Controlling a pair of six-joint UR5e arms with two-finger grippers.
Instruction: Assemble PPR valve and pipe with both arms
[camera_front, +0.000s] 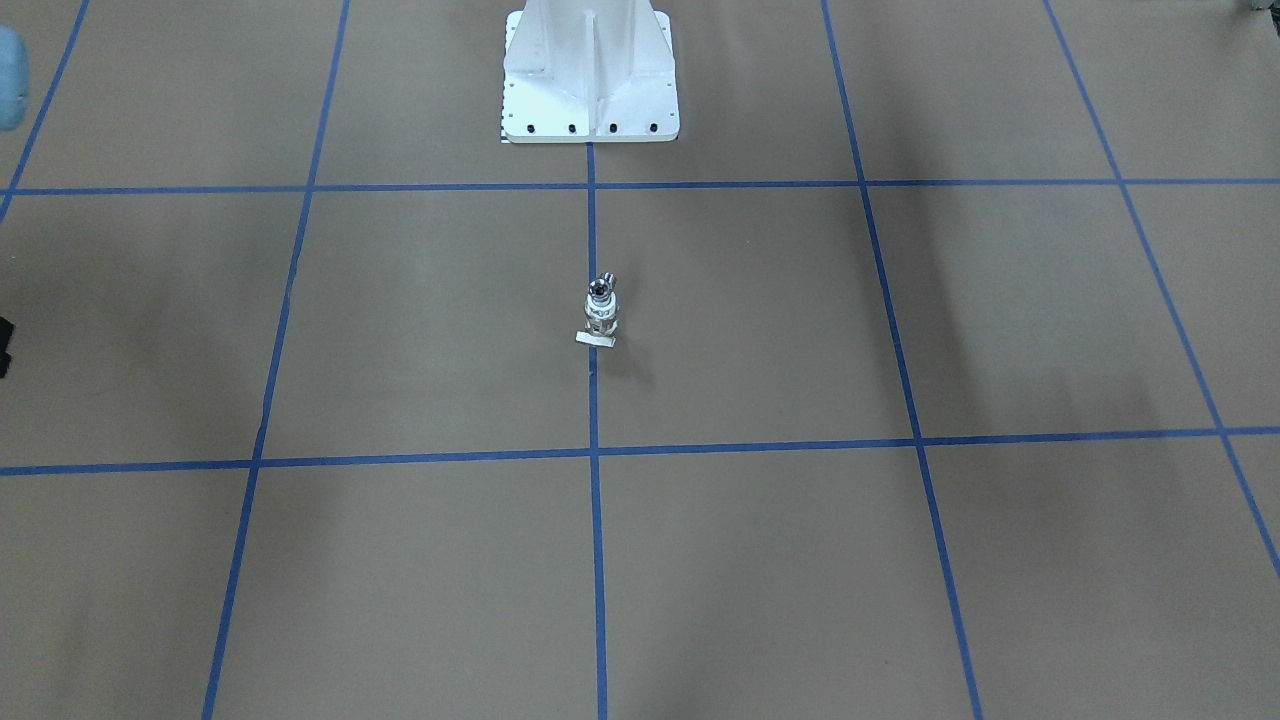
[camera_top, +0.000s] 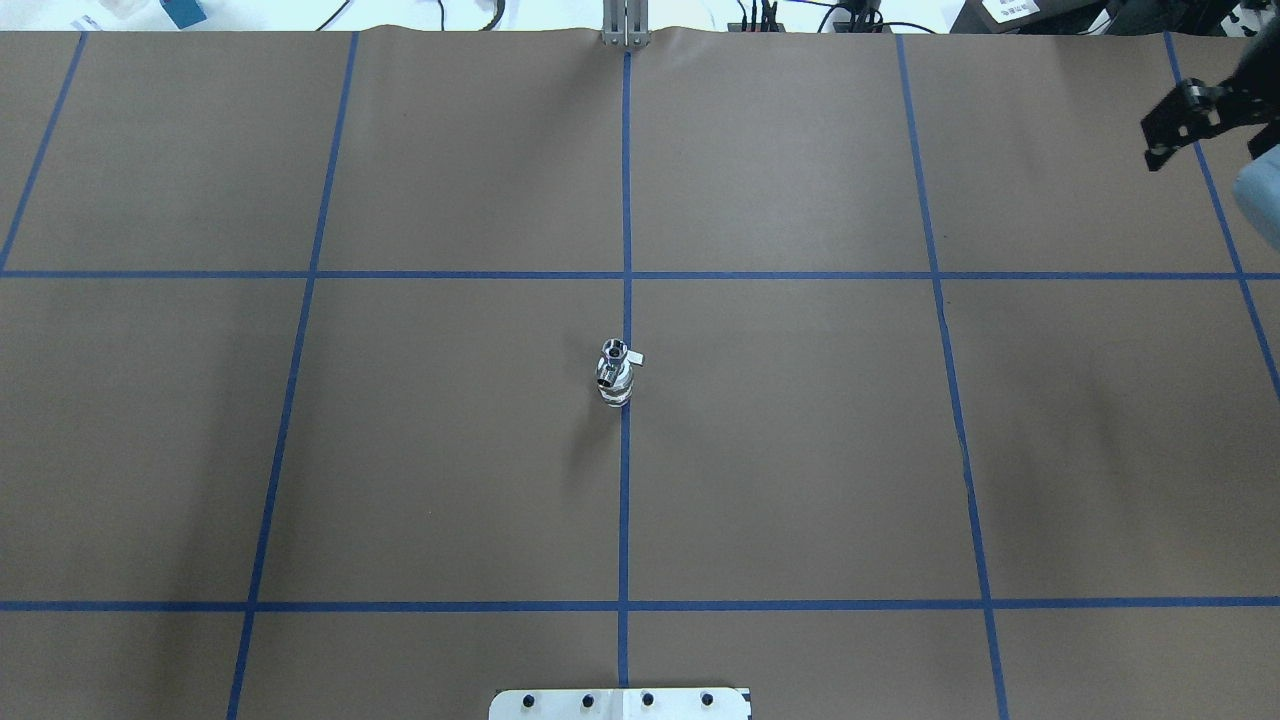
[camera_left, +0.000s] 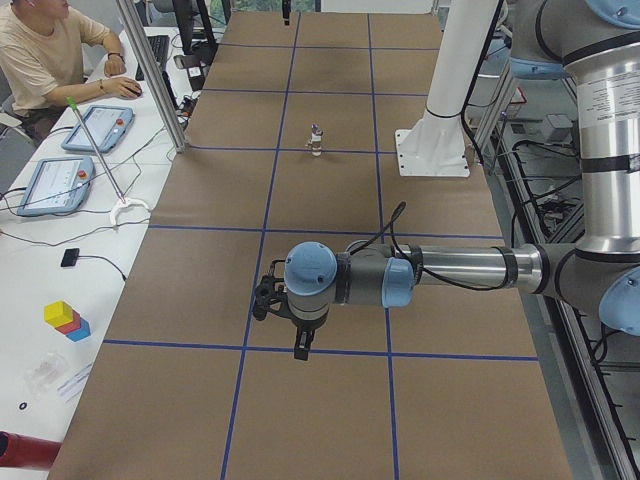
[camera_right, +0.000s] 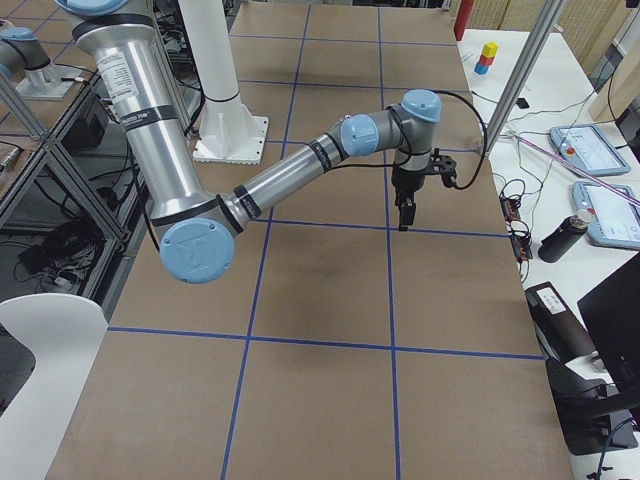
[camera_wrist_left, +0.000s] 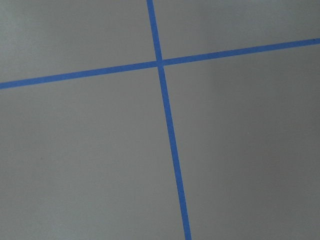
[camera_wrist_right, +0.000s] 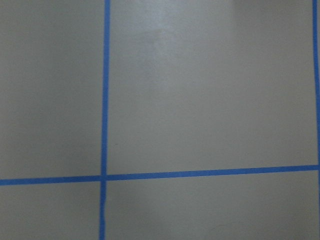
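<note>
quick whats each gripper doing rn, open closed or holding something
Left black two-finger gripper: cannot tell, shown only side-on; nothing visibly held.
Right black two-finger gripper: cannot tell, too small; nothing visibly held.

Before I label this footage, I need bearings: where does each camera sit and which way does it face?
Front-facing: across the table, facing the pedestal; right arm at left edge.
Overhead: behind the robot, looking forward, down; right tool top right.
Exterior left: table's left end; left arm near.
Exterior right: table's right end; right arm near.
Left wrist: straight down at tape; no body.
Right wrist: likewise.
Shared: front-facing and overhead both show the valve.
</note>
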